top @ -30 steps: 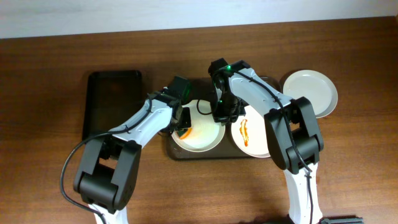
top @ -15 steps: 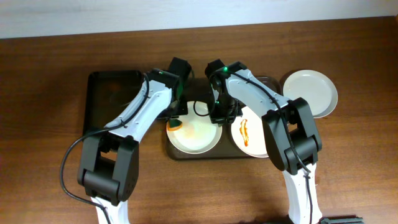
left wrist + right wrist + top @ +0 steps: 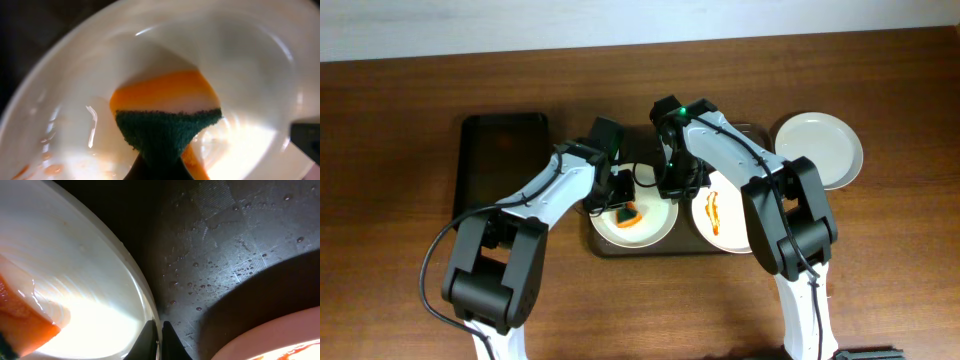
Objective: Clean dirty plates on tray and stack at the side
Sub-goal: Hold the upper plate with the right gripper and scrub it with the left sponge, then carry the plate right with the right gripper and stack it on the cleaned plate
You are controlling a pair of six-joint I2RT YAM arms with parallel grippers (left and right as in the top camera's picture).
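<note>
Sponge (image 3: 167,132), coarse green, apparently orange-backed, on plate (image 3: 250,75)

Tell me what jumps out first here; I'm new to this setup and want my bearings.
The left claw presses a green-and-orange sponge into the leftmost plate, whose right rim the right claw pinches. Beside it on the tray lies a smeared plate; a clean plate sits off-tray, far right.

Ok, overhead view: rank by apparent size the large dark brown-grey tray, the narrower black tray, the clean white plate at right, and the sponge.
1. Large dark brown-grey rectangular tray, though largely covered.
2. Narrower black rectangular tray.
3. Clean round white plate, slightly smaller than the black tray.
4. Green-and-orange sponge, clearly smallest.
</note>
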